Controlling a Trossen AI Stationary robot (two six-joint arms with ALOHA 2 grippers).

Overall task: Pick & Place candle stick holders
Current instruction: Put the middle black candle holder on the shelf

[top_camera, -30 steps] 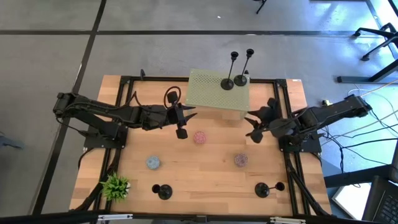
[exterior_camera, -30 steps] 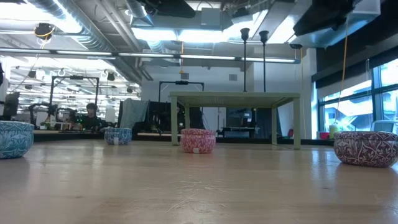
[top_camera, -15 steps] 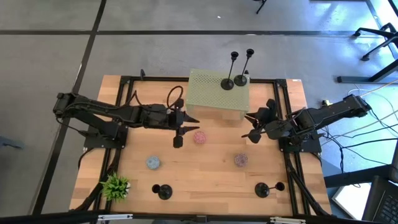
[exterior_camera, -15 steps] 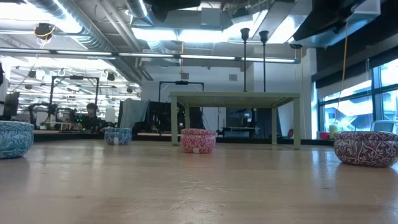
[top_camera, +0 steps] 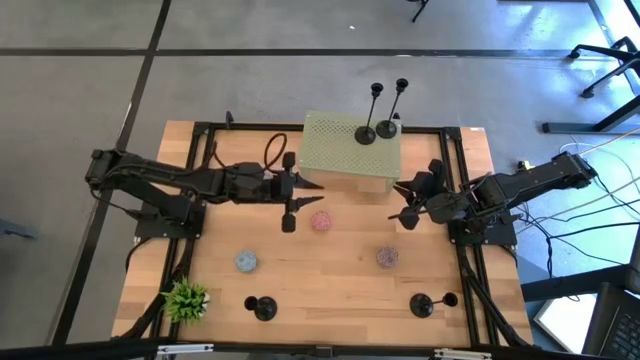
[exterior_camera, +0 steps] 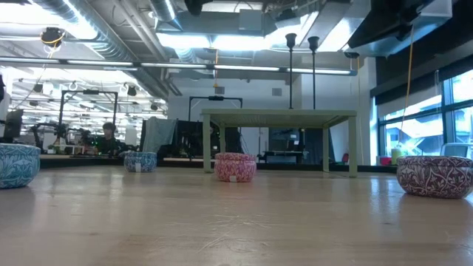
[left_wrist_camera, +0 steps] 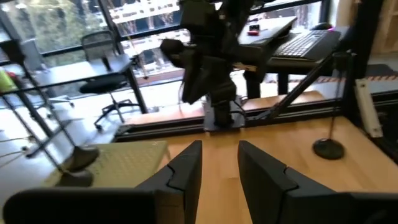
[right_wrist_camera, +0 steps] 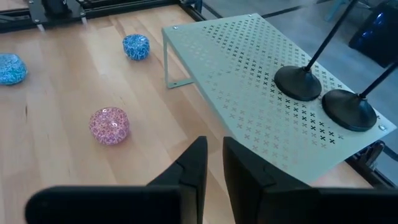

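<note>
High view: two candle stick holders (top_camera: pixel 378 113) on shelf (top_camera: pixel 347 152) (green).

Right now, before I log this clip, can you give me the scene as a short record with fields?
holders on shelf: two candle stick holders standing on the green perforated shelf
holders on table: one near the front left, one near the front right
left pincer: empty, near the pink bowl
right pincer: empty, right of the shelf
other bowls: blue, purple
</note>
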